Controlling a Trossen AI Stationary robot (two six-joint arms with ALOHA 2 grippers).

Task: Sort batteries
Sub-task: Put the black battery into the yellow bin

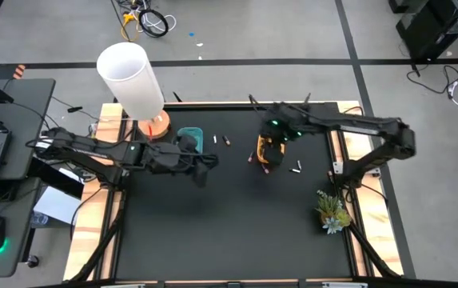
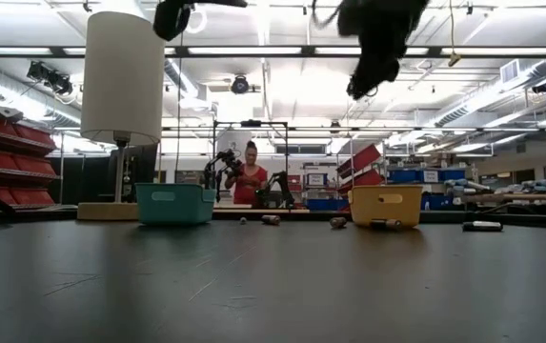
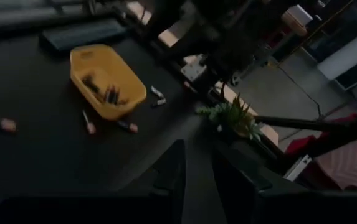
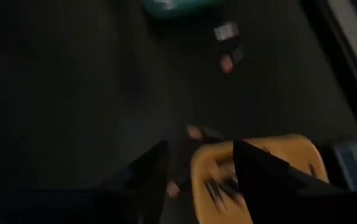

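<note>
High view, step: the right gripper (image 1: 270, 152) hangs above the yellow tray (image 1: 261, 150), so I judge a dark battery is being dropped there.
Right gripper: in its wrist view the fingers (image 4: 262, 171) stand apart over the tray (image 4: 290, 155) with nothing between them.
Left gripper: it (image 1: 203, 166) waits just beside the teal tray (image 1: 189, 136); its fingers (image 3: 172, 174) leave only a narrow gap and hold nothing that I can see.
Yellow tray, content: several dark batteries (image 3: 106, 93) lie inside.
Teal tray, content: cannot be seen from here.
Batteries left on the table: two between the trays (image 1: 221, 141), one whitish one (image 1: 298, 167) beside the yellow tray, and dark ones (image 3: 89, 121) close to its wall.
Next move: probably to descend on one loose battery and close on it along its thin body.
</note>
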